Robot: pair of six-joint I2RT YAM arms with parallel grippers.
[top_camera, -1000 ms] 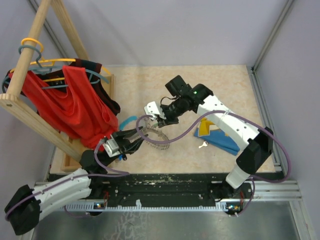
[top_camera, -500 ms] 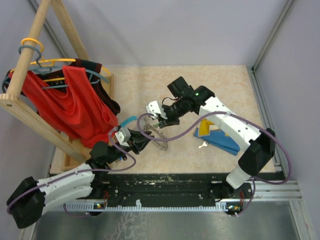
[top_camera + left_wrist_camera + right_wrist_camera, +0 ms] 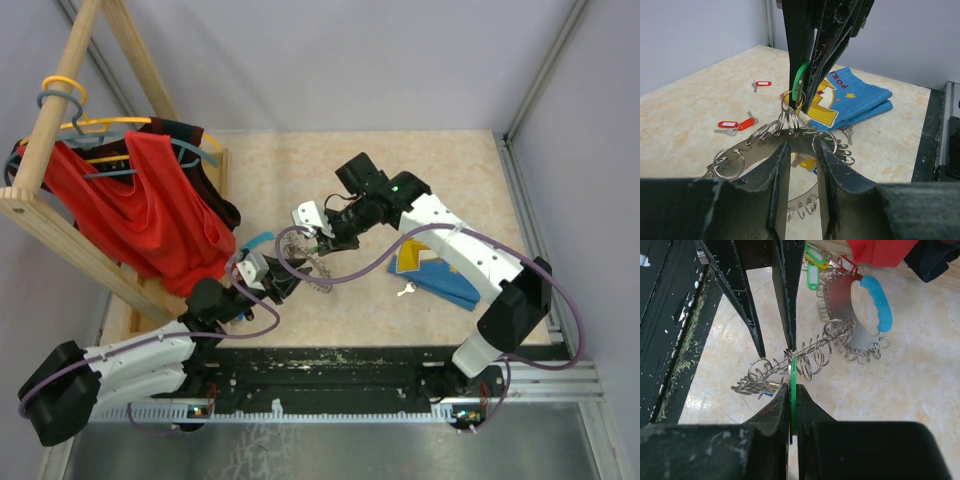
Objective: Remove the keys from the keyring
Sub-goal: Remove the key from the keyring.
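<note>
The keyring (image 3: 305, 265) is a grey metal band fringed with silver loops, lifted and tilted between both grippers. In the left wrist view its numbered band (image 3: 755, 147) runs across my left gripper (image 3: 801, 145), whose jaws stand a narrow gap apart with their tips at the band; whether they grip it I cannot tell. My right gripper (image 3: 792, 387) is shut on a key's green tag (image 3: 793, 385), which hangs on one loop (image 3: 790, 107) of the ring. In the top view, the left gripper (image 3: 285, 280) and right gripper (image 3: 322, 240) meet at the ring.
Loose red-tagged keys (image 3: 737, 124) and a bare key (image 3: 405, 291) lie on the table. A blue and yellow folded cloth (image 3: 440, 275) lies right of them. A second looped plate with a blue grip (image 3: 877, 302) and tagged keys lies nearby. A wooden rack with red clothes (image 3: 140, 210) stands left.
My left arm has pushed forward and its gripper has moved down and right to the ring. The ring now sits tilted and a little higher left. The right gripper has barely moved.
</note>
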